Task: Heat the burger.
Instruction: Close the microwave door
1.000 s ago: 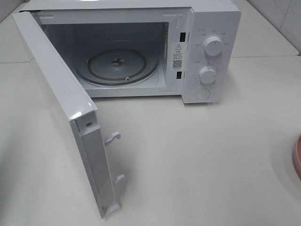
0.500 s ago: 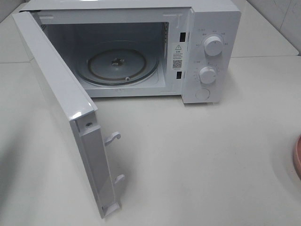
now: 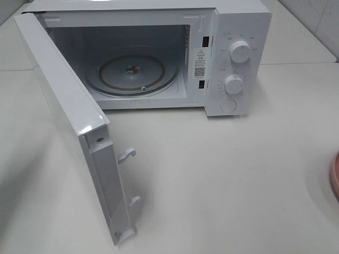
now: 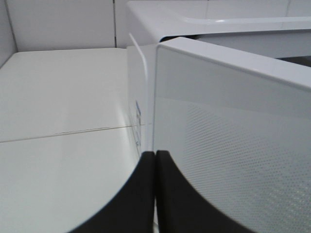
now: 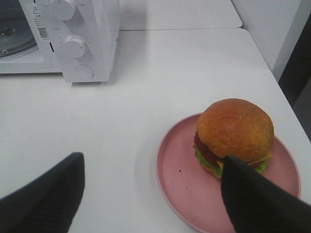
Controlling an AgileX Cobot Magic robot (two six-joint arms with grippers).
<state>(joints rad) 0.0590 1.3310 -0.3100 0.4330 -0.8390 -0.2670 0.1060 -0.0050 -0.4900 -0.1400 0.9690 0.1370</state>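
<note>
Right wrist view: right claw point(image 5: 153, 196) spread wide, nothing between its fingers, hovering low over the tabletop point(image 5: 184, 63). One dark finger point(image 5: 255, 201) overlaps the near edge of the burger point(image 5: 234, 135), contact unclear. Burger sits upright on the pink plate point(image 5: 177, 174), toward the plate's far side. Beyond, well apart, the microwave point(image 5: 82, 34) control panel with two knobs. Left wrist view: left claw point(image 4: 155, 158) fingers pressed together, empty, tips just beside the outer face of the open microwave door point(image 4: 233, 145). Exterior high view: neither arm visible; door point(image 3: 69, 116) swung wide, glass turntable point(image 3: 132, 74) bare inside, plate rim point(image 3: 335, 177) at the right edge.
</note>
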